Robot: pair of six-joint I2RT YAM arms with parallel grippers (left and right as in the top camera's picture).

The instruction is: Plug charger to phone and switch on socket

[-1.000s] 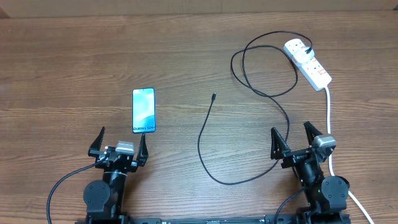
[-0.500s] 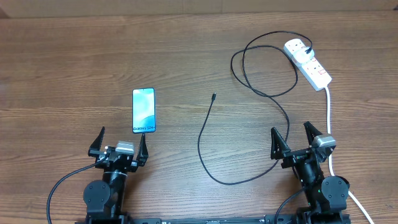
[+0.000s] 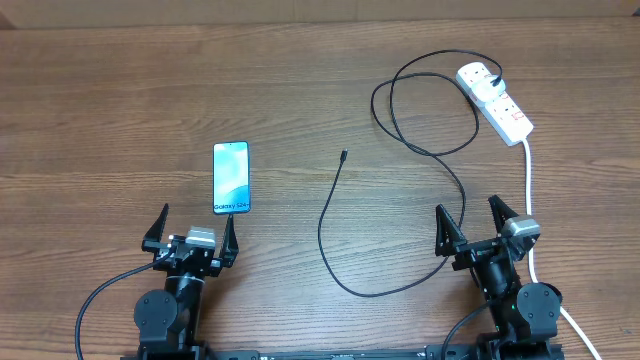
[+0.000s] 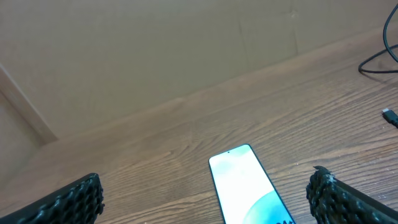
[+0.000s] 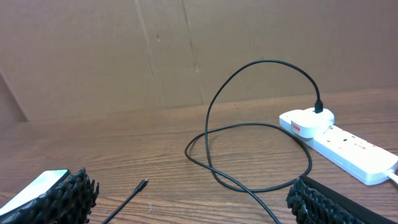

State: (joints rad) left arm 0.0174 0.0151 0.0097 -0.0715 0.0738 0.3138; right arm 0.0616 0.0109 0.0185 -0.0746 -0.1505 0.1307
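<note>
- Left gripper (image 3: 197, 225) spread wide, empty; phone (image 3: 231, 178) just ahead on tabletop (image 3: 100, 100), lengthwise away, bottom edge nearest.
- Right gripper (image 3: 467, 215) wide, empty; charger (image 3: 342, 158) tip between arms, plug in socket (image 3: 495, 100).

Wooden table (image 3: 110, 90): brown, grain running left-right in overhead view. Cardboard backdrop (image 5: 87, 50): plain tan, upright along table's far edge, with near-vertical seams and creases in both wrist views.
</note>
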